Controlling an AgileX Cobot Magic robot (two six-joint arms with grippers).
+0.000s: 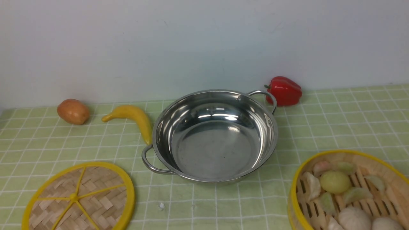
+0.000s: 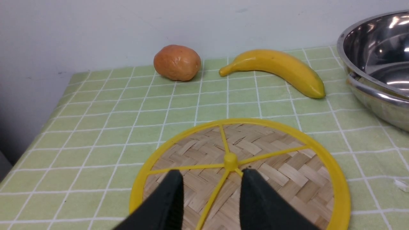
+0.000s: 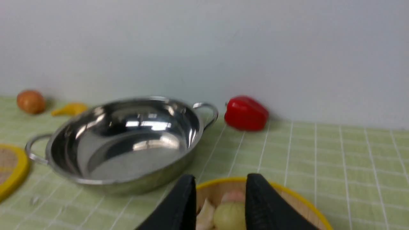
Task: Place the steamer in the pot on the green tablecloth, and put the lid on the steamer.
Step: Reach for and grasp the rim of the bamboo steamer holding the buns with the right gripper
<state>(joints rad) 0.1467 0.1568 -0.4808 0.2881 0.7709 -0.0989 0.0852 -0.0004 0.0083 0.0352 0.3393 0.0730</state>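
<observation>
The steamer (image 1: pixel 346 152), a yellow-rimmed bamboo basket of pale dumplings and buns, stands at the near right of the green tablecloth (image 1: pixel 335 127). The pot (image 1: pixel 214 143), shiny steel and empty, sits mid-table. At the near left the lid (image 1: pixel 78 198) lies flat. Neither gripper shows in the front view. In the left wrist view my left gripper (image 2: pixel 212 172) hovers over the lid (image 2: pixel 271 166), fingers apart around nothing. The right wrist view has my right gripper (image 3: pixel 221 176) above the steamer (image 3: pixel 297 198), fingers apart and empty, with the pot (image 3: pixel 127 140) beyond.
A potato (image 1: pixel 73 111) and a banana (image 1: pixel 132 116) lie at the back left, the banana's tip close to the pot's rim. A red pepper (image 1: pixel 285 91) rests against the wall behind the pot's far handle. A small white scrap (image 1: pixel 161 206) lies near the front.
</observation>
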